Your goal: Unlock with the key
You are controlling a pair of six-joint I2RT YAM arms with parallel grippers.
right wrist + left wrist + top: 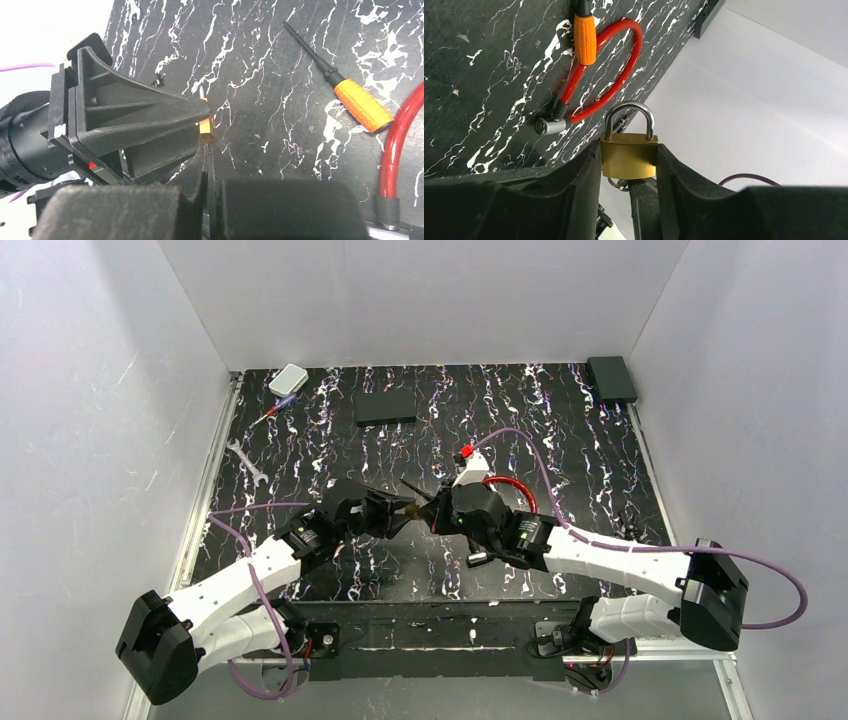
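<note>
My left gripper point(629, 152) point(393, 512) is shut on a small brass padlock point(629, 156) point(412, 510), squeezing its body from both sides. It holds the lock off the table with the silver shackle closed and pointing away. My right gripper point(206, 150) point(436, 512) faces it, jaws pressed together, its tips at the padlock's point(206, 127) underside. One of its fingers point(644, 205) shows just below the lock. A small silver ring point(616, 184) hangs beside that finger. The key itself is hidden; I cannot tell whether anything sits between the right jaws.
An orange-handled tool with a thin black rod point(362, 105) point(585, 32) lies on the black marbled table beside a red cable loop point(395, 145) point(609, 75) point(512, 490). A silver wrench point(247, 462) lies far left. A white box point(288, 380) and two black blocks point(385, 407) point(612, 378) sit at the back.
</note>
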